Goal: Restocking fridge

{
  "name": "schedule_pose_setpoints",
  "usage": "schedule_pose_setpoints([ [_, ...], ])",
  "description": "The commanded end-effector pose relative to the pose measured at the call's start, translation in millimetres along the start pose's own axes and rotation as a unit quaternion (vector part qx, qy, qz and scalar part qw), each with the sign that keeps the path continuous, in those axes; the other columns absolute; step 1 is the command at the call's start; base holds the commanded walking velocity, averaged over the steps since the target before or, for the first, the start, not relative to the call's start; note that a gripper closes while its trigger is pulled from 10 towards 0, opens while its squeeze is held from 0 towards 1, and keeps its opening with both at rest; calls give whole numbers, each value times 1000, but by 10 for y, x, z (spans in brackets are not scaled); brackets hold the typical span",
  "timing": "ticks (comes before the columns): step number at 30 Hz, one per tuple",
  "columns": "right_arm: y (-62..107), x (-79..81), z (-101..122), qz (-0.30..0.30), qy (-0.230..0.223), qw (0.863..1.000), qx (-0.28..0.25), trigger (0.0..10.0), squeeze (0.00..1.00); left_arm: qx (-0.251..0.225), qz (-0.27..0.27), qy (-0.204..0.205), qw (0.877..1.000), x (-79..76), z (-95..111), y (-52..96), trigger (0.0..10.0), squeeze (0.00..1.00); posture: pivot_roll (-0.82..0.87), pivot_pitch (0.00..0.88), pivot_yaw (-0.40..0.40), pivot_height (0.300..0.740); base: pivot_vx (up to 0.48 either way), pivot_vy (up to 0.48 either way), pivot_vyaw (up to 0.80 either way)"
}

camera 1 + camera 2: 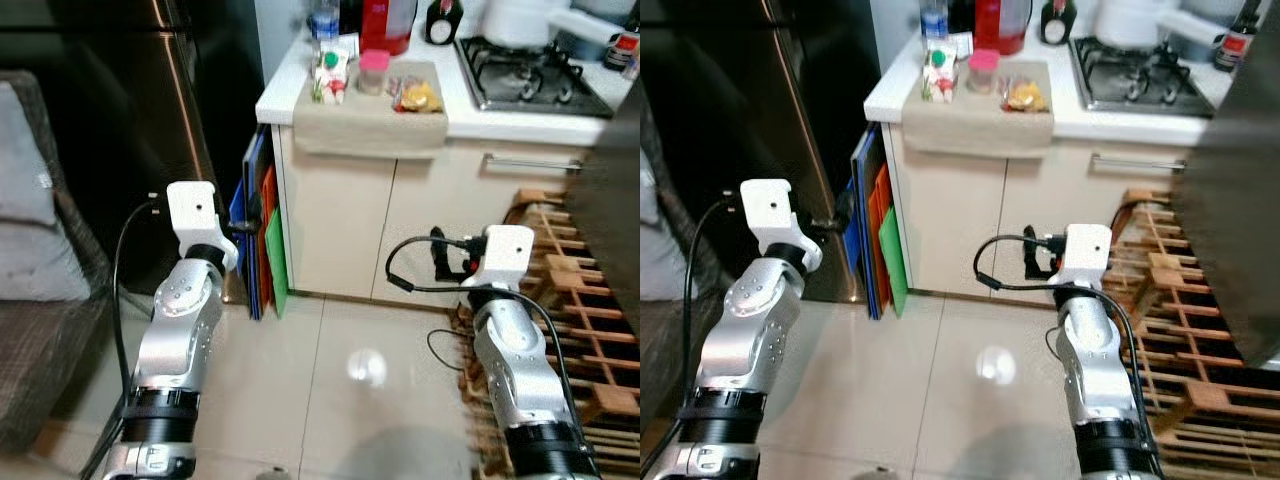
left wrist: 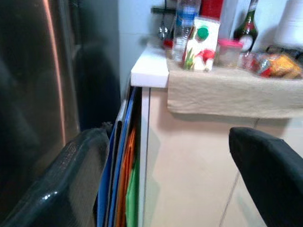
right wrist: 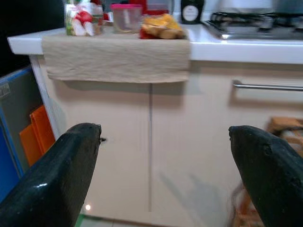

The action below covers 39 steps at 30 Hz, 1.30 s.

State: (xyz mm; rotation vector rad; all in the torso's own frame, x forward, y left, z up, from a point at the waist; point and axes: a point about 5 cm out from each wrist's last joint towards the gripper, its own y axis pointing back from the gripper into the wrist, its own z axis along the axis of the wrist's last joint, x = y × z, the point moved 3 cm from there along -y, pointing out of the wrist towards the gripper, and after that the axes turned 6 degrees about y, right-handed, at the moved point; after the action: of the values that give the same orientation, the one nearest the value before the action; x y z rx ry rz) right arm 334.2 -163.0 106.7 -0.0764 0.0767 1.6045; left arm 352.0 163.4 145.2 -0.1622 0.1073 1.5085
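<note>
Fridge (image 1: 120, 130) dark, cut off at frame edge; left gripper (image 2: 170, 179), right gripper (image 3: 161, 175) wide, empty.

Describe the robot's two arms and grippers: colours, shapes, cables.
Both arms are silver, rounded segments with black ring joints near the base. Each wrist carries a white boxy block. A black cable loops from each block. The left gripper and right gripper each have two thick, glossy black fingers with rounded tips.
</note>
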Motion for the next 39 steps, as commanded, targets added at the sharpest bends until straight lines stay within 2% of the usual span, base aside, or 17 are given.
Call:
schedule_pose_setpoints([
  [1,-7,-133,21,-18,11,1000,-3,10000,0,-11,-20,2,1000,-117,49,-39,10000,0,-72,0,42,740,480,0,-700],
  [11,8,-125,66,-20,10,1000,-18,10000,0,-25,-3,5,1000,-69,101,-56,10000,0,-78,0,54,740,480,0,-70],
  [17,-25,-39,251,5,36,998,-56,10000,0,-41,-8,6,999,-130,155,-22,10000,0,-72,0,48,740,480,0,100],
  [21,-57,-18,329,7,32,997,-67,10000,0,-60,-14,-1,998,-173,232,-5,10000,0,-69,0,44,740,480,0,578],
  [25,-95,-68,503,-9,25,995,-93,10000,0,-110,-37,-15,993,-269,535,-27,10000,0,-62,0,37,740,480,0,269],
  [30,-130,-82,927,-17,36,986,-162,10000,0,-195,-73,-25,978,-450,1134,-68,10000,0,-59,0,36,740,480,0,0],
  [31,-130,-82,927,-17,36,986,-162,10000,0,-195,-73,-25,978,-450,1134,-68,10000,0,-59,0,36,740,480,0,0],
  [32,-140,-94,1110,-21,38,981,-189,10000,0,-226,-86,-29,970,-511,1372,-64,10000,0,-61,0,38,740,480,0,0],
  [33,-145,-105,1206,-23,38,978,-202,10000,0,-241,-94,-32,966,-539,1492,-64,10000,0,-61,0,39,740,480,0,0],
  [34,-145,-105,1206,-23,38,978,-202,10000,0,-241,-94,-32,966,-539,1492,-64,10000,0,-61,0,39,740,480,0,0],
  [36,-151,-130,1340,-28,38,975,-219,10000,0,-256,-105,-38,960,-581,1645,-82,10000,0,-60,0,37,740,480,0,0],
  [39,-154,-159,1450,-34,36,971,-234,10000,0,-263,-118,-52,956,-632,1775,-173,10000,0,-61,0,40,740,480,0,0],
])
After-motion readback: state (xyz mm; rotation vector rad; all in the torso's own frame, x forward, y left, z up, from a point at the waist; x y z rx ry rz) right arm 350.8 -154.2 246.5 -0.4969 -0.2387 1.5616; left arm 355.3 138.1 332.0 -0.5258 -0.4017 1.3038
